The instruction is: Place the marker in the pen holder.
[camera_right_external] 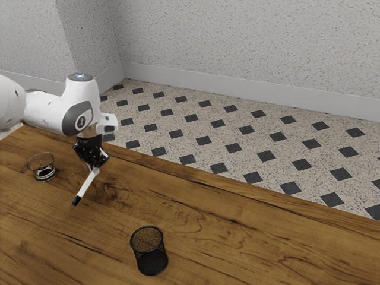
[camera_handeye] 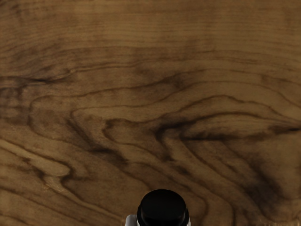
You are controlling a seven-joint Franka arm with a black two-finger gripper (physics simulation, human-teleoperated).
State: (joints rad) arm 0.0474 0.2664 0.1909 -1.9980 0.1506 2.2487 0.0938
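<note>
My black gripper (camera_right_external: 96, 165) is shut on the marker (camera_right_external: 86, 186) near its upper end, over the table in the exterior view's left half. The white marker hangs tilted, its black end lowest and leaning toward the exterior view's left. In the wrist view the black end of the marker (camera_handeye: 163, 208) shows large at the lower edge, with a bit of white beside it. The pen holder (camera_right_external: 151, 257), a black mesh cup, stands upright on the table, apart from the marker and nearer the exterior view's front.
A clear glass object with a dark base (camera_right_external: 45, 173) stands on the wooden table (camera_right_external: 237, 237), at the exterior view's left. The table's far edge runs behind the gripper, with the tiled floor beyond it.
</note>
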